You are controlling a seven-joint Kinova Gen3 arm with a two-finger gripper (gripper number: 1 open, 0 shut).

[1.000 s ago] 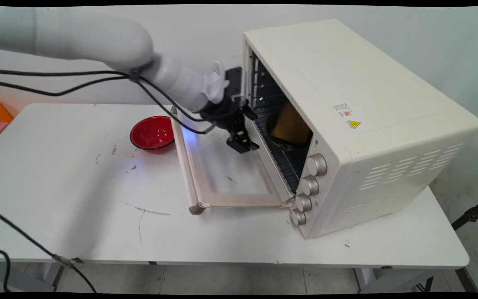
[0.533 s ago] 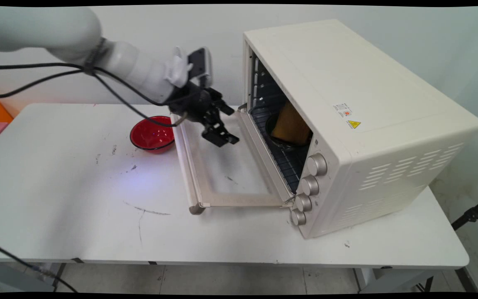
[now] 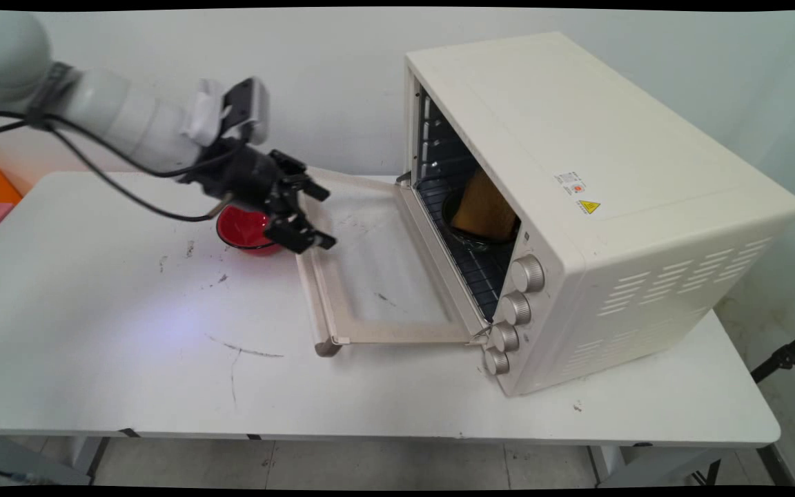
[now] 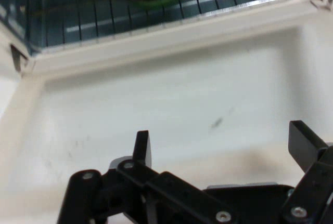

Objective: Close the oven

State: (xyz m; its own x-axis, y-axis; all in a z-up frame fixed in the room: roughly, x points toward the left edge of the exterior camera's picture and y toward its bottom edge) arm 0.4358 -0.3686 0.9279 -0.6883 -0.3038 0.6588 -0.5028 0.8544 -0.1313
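Hovering: end effector (image 3: 304, 215) hangs over the oven door's (image 3: 377, 276) outer edge, fingers (image 4: 142, 147) spread apart, holding nothing.
Nearest: red bowl (image 3: 249, 228) on the bench (image 3: 128, 331) — partly hidden behind it.
Door: lies flat open; rigid, smooth, likely best gripped at its front rim.
Hidden: brownish thing (image 3: 484, 206) in the oven (image 3: 577, 207) — partly cut off, unidentifiable.

You can't read any words here. The oven (image 3: 604, 193) carries two small stickers on top, a white label (image 3: 570, 183) with illegible print and a yellow warning triangle (image 3: 589, 206).
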